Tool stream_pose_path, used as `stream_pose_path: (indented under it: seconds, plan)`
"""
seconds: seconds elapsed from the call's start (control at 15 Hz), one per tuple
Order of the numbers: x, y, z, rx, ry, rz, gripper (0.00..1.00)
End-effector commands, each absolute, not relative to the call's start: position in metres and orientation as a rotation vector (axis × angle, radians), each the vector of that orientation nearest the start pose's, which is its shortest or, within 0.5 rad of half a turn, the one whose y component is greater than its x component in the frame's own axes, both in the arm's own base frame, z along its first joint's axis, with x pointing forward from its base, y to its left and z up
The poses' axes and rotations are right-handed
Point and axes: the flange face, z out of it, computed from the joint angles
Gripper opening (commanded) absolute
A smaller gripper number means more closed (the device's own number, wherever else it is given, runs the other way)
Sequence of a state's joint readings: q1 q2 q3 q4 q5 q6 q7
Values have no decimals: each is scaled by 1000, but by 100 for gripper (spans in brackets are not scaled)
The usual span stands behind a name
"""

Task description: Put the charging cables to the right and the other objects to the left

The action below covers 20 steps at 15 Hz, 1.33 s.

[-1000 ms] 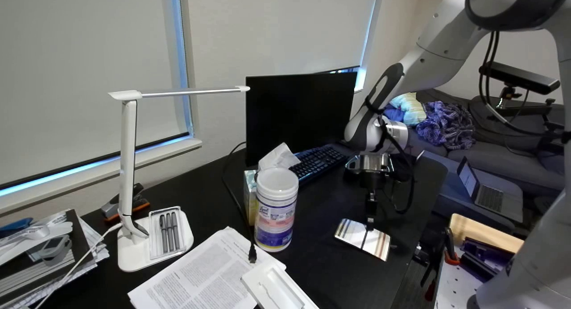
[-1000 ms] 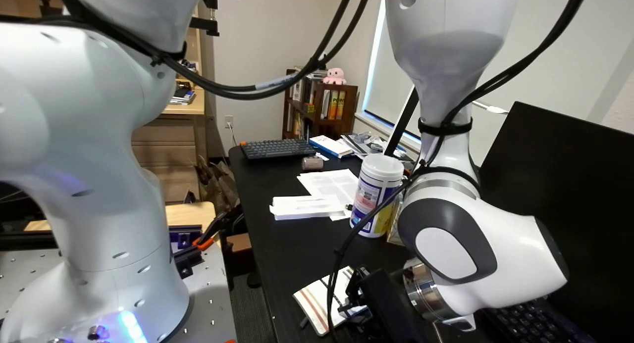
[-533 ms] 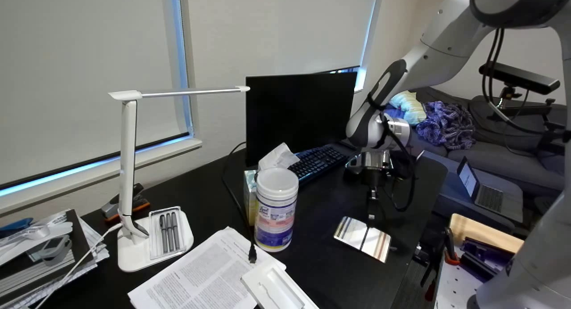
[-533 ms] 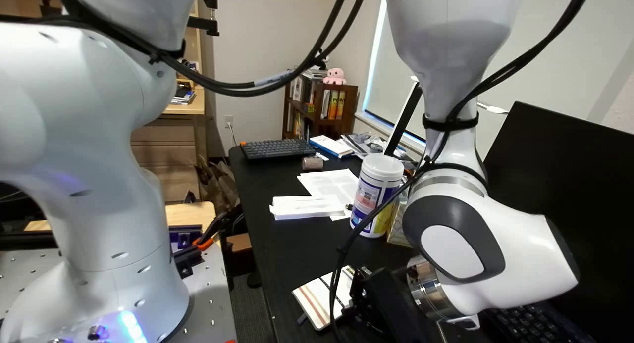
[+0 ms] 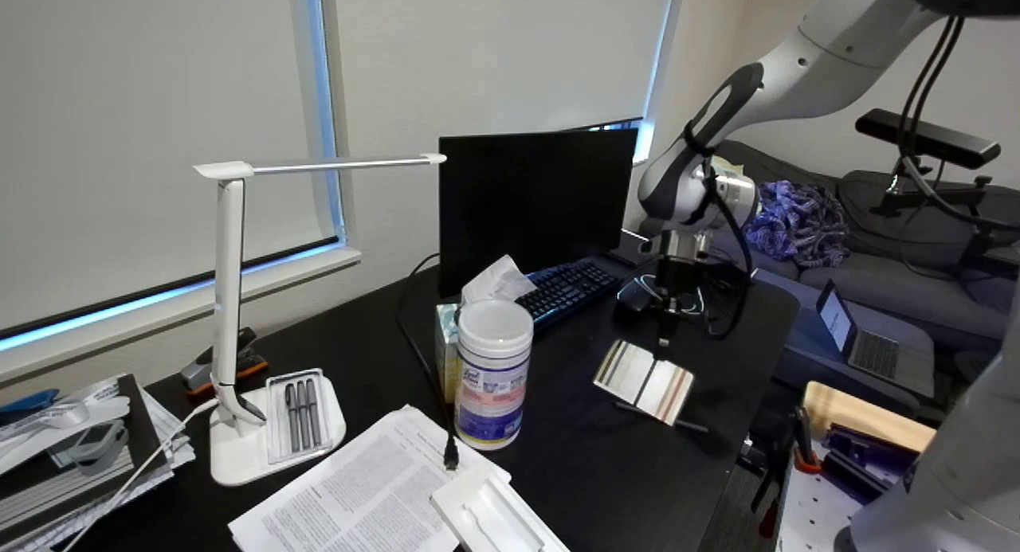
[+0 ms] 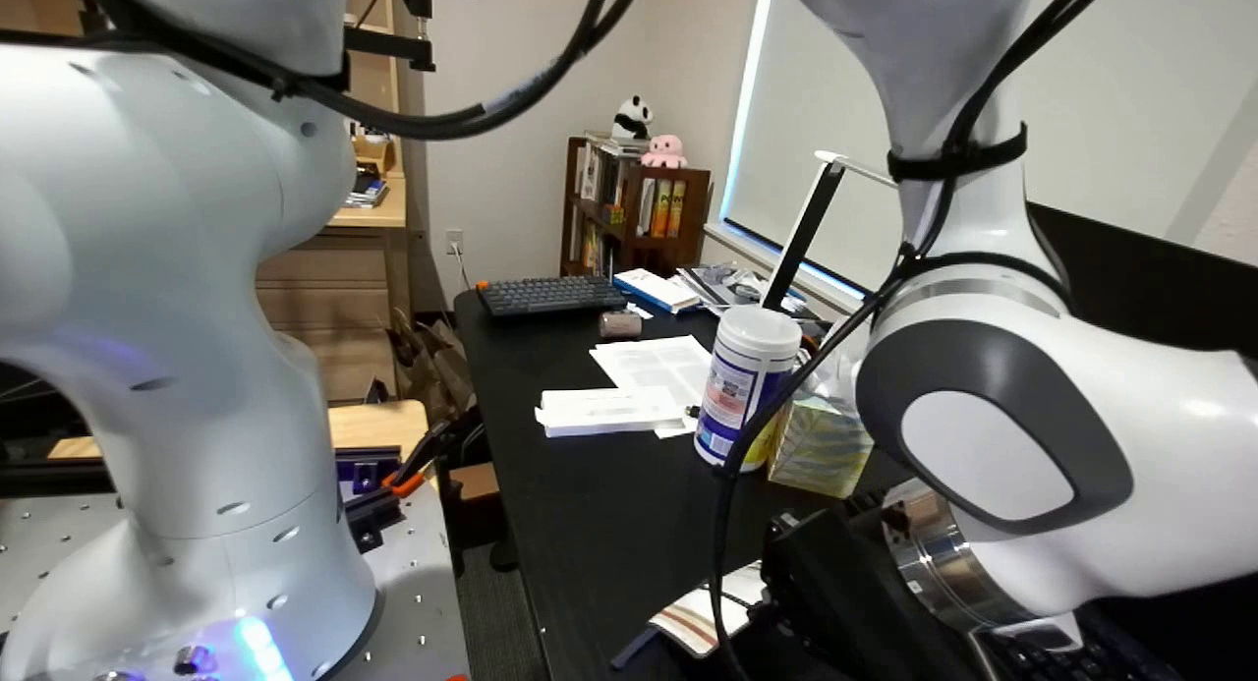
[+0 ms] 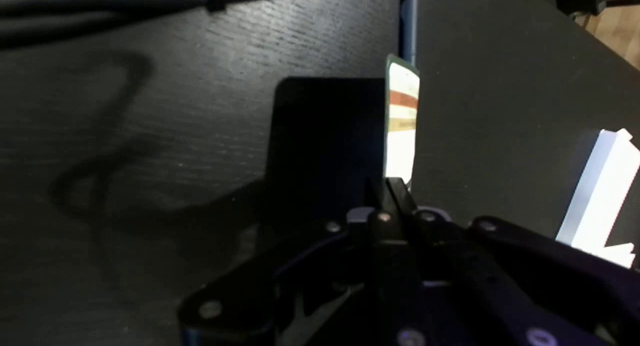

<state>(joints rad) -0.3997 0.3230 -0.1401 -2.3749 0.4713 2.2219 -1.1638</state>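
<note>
One striped notebook [image 5: 635,373] is held tilted in the gripper [image 5: 663,343], at the right of the black desk [image 5: 574,488], in an exterior view; jaws clamped on its upper edge, close to the dark band round the cover. Lower edge clear of the desk or not: cannot tell. Wipes canister [image 5: 494,393] upright, apart from the notebook; tissue box [image 5: 446,353] just behind it. Printed sheets [image 5: 343,488] in the foreground, with a shallow white box [image 5: 502,520] overlapping them and a black USB plug [image 5: 452,456] resting on them. Desk lamp [image 5: 229,281] at left, three pens [image 5: 303,416] in its base. Monitor [image 5: 526,209] at the rear, black keyboard [image 5: 570,285] in front of it. In an exterior view, notebook partly hidden by the gripper and a hanging black cable [image 6: 727,473]; grip itself hidden. Pen-like dark blue stick [image 6: 635,648] shows past its lower corner. Farther along the desk: a short brown cylinder [image 6: 620,324] and a compact keyboard [image 6: 552,296]. Panda plush [image 6: 632,118] and pink plush [image 6: 664,152] at the top of a bookcase [image 6: 696,209]. Wrist view: notebook almost edge-on, red and tan stripes showing; fingertips [image 7: 401,198] pressed together on its near edge. The notebook's shadow [image 7: 320,136] falls on the desk to the left. Stick lies on the desk beyond the far end.
</note>
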Motion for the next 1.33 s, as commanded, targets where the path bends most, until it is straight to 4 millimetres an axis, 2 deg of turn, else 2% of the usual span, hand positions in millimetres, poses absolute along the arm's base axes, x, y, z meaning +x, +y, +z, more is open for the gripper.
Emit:
stream_pose_path:
  seconds: [0.0,0.33,0.67,1.0,1.13,1.27]
  plan:
    - [389,-252,198,-2656,-211,-5,3]
    - [395,-291,235,-2706,-33,-152,3]
    - [398,-315,246,-2780,86,-218,3]
    - [401,-340,246,-2928,279,-295,3]
    - [401,-345,239,-2988,323,-310,3]
    - [401,-342,225,-3051,332,-308,3]
